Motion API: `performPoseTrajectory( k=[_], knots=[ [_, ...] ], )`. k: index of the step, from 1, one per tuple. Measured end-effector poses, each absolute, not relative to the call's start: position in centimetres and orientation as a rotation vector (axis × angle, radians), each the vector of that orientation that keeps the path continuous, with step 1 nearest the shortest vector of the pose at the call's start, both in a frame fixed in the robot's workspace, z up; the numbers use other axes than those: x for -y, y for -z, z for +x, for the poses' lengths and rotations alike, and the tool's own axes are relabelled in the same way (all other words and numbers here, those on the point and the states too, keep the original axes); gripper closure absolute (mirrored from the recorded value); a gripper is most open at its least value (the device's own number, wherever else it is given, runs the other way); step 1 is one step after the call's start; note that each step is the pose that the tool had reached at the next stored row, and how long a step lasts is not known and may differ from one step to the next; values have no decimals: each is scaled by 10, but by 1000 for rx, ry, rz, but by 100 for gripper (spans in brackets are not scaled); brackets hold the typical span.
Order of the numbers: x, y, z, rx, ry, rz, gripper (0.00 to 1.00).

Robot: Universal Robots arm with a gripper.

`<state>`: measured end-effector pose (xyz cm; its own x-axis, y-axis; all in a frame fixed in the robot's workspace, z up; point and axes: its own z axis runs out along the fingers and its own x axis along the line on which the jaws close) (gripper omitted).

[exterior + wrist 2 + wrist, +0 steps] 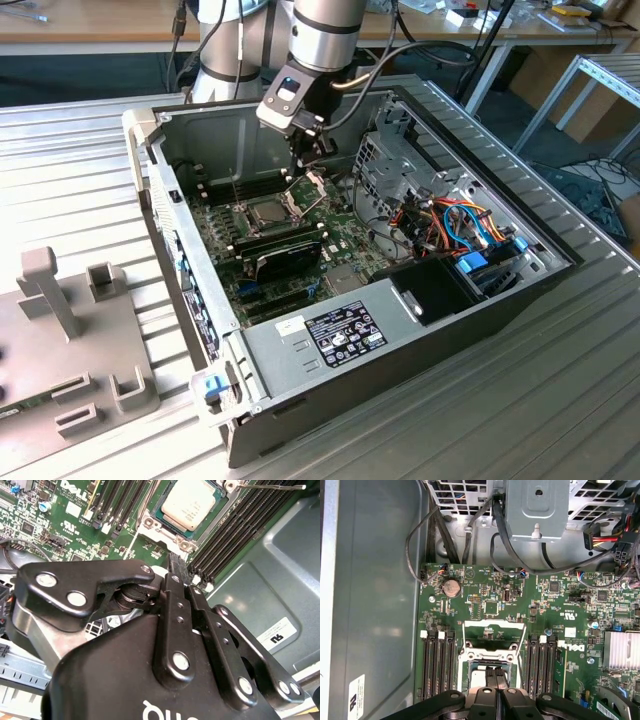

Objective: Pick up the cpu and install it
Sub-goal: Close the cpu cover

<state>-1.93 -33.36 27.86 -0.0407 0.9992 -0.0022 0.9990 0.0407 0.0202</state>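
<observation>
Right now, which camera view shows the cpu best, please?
The second wrist view: the cpu lies unobstructed in its socket. The exterior view shows it small; in the first wrist view the gripper hides most of it.

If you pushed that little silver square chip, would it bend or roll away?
Probably neither. The cpu looks flat, square and metal-topped, so likely stiff, not a roller. It lies inside the socket, whose edges would probably stop sliding.

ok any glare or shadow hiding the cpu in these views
Second wrist view: the cpu is evenly lit, with a soft sheen but no hard glare; bright spots sit on the gripper. First wrist view: a pale reflection on the case wall. Exterior view: the cpu looks dimmer than the bright table.
</observation>
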Motion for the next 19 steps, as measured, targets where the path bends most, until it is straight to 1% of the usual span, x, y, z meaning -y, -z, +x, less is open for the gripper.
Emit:
performPoseTrajectory(
  k=[19],
  knots=[
    [334,-279,-7,-2255,-21,2165,89]
  ],
)
